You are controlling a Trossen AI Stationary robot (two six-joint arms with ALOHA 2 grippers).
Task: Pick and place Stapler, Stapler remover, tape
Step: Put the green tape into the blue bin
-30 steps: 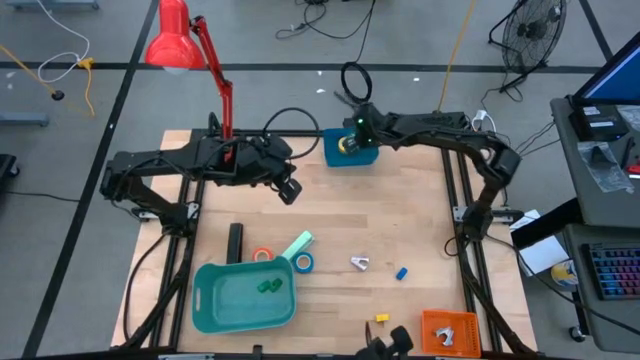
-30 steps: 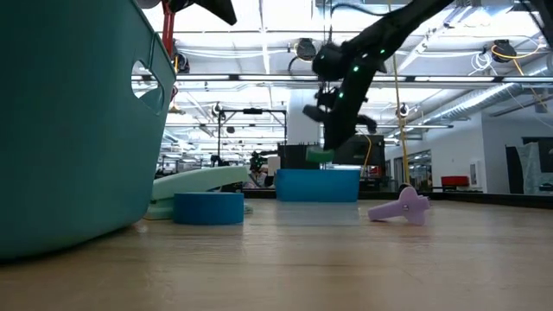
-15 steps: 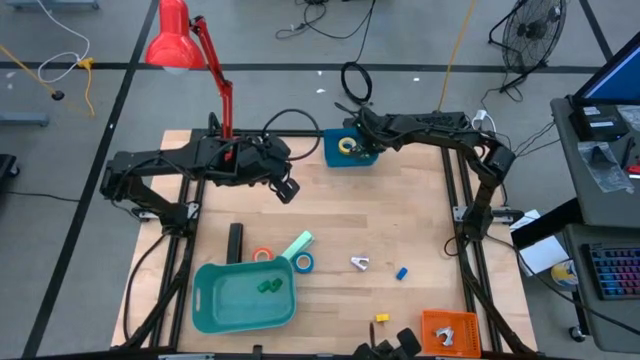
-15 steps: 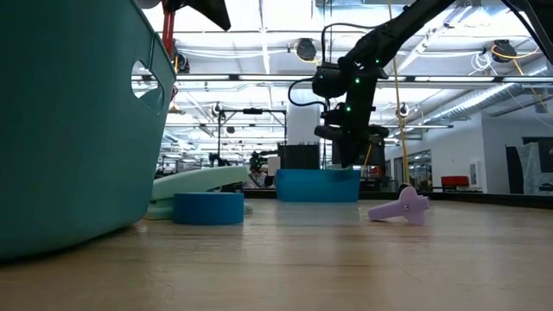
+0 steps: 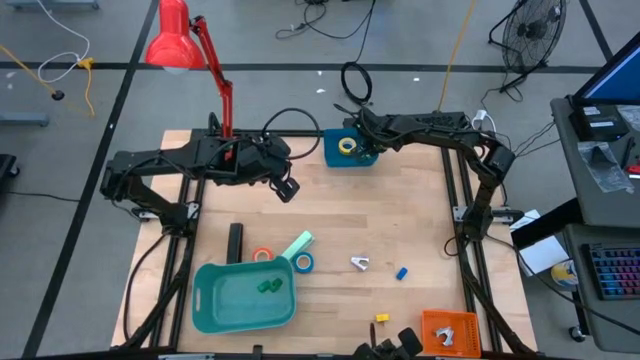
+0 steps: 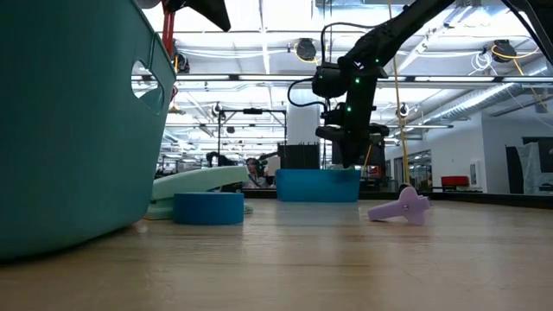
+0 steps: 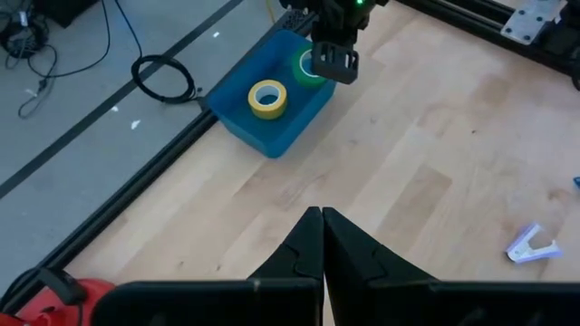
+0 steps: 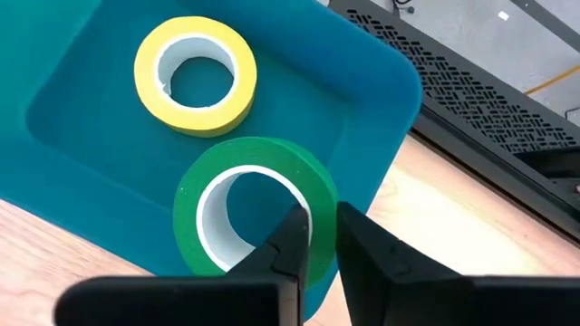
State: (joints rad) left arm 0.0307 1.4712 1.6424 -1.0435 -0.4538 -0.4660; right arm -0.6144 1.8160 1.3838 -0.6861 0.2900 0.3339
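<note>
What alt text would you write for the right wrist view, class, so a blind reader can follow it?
The right pincer grips the wall of a green tape roll inside a small blue bin, one finger in its open centre. A yellow tape roll lies flat beside it in the same bin.

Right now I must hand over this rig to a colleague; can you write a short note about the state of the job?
Right pincer: over the small blue bin at the table's far edge, shut on the green tape, not yet released.
Left pincer: shut, empty, waiting above the table's left half.
Done: yellow tape lies in the blue bin.
Left: stapler, orange tape and blue tape lie on the table by the teal tub; the lilac staple remover lies mid-table.
</note>
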